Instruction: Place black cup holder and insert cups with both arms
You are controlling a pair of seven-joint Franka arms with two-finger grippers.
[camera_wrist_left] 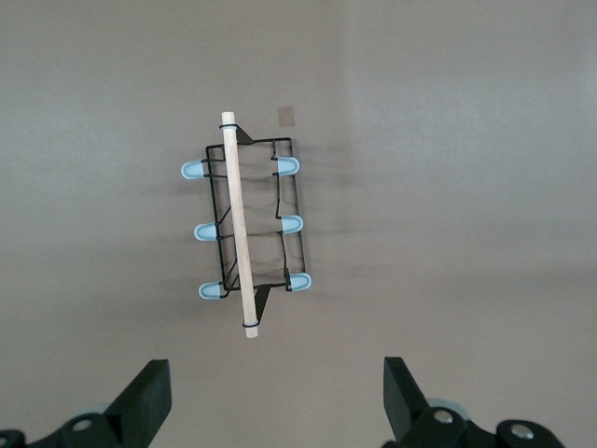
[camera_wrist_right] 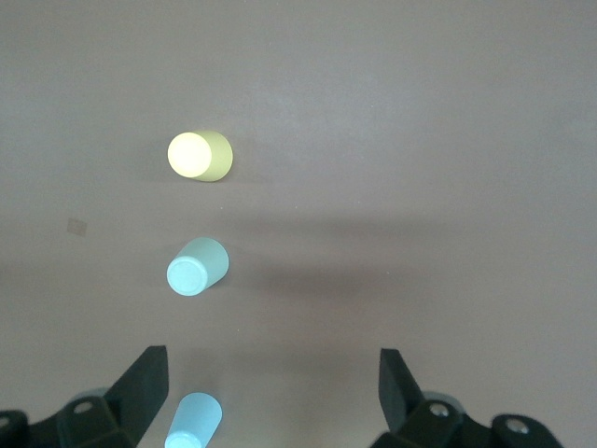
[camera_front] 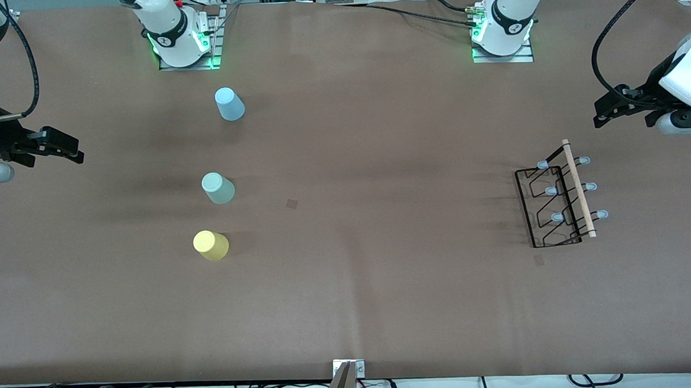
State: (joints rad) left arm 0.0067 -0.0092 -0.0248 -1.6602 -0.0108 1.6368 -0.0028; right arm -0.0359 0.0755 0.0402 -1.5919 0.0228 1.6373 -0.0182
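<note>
Black cup holder (camera_front: 556,203) sits on the table (camera_front: 386,298) toward the left arm's end, wooden handle (camera_front: 577,189) on top, nothing in it yet. Three cups stand upside down in a row toward the right arm's end: light blue cup (camera_front: 229,103), grey-green cup (camera_front: 218,187) and yellow cup (camera_front: 211,245) nearest the front camera. Left gripper (camera_front: 604,112) hangs up over the table edge near the holder, fingers spread and holding nothing. Right gripper (camera_front: 71,150) hovers out by its own table edge, also released. Looks like the very start, so next I'd guess the left arm drops onto that handle, which needs lining the fingers across the rod
</note>
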